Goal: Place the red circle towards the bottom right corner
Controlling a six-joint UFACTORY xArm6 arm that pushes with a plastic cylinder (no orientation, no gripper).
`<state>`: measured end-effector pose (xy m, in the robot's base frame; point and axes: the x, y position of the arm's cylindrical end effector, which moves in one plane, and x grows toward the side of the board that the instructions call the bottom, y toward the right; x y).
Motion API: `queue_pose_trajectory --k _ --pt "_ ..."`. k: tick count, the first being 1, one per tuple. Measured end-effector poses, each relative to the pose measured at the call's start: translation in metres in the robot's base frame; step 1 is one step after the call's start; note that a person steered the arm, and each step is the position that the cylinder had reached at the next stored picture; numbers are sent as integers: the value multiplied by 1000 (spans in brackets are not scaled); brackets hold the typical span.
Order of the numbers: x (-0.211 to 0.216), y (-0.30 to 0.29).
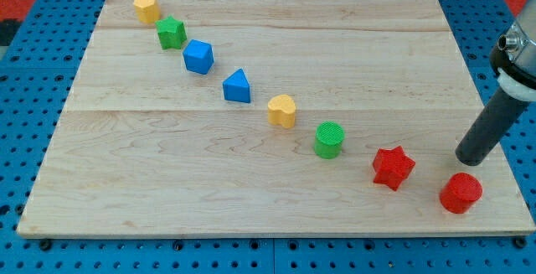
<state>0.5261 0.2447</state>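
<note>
Your red circle (461, 193) already sits by the board's (251, 190) bottom right corner, just below my tip (469, 160), a bare rod with no claw to open or close.

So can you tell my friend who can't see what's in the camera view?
A red circle sits near the board's bottom right corner, my tip just above it. Seven more blocks run diagonally toward the top left.

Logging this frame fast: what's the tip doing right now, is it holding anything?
My tip: a bare rod, holding nothing; it sits just above the red circle, to the right of the red star.
</note>
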Motion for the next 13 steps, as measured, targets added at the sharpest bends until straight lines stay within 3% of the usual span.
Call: queue_pose_trajectory --k 13 --pt "16 -11"
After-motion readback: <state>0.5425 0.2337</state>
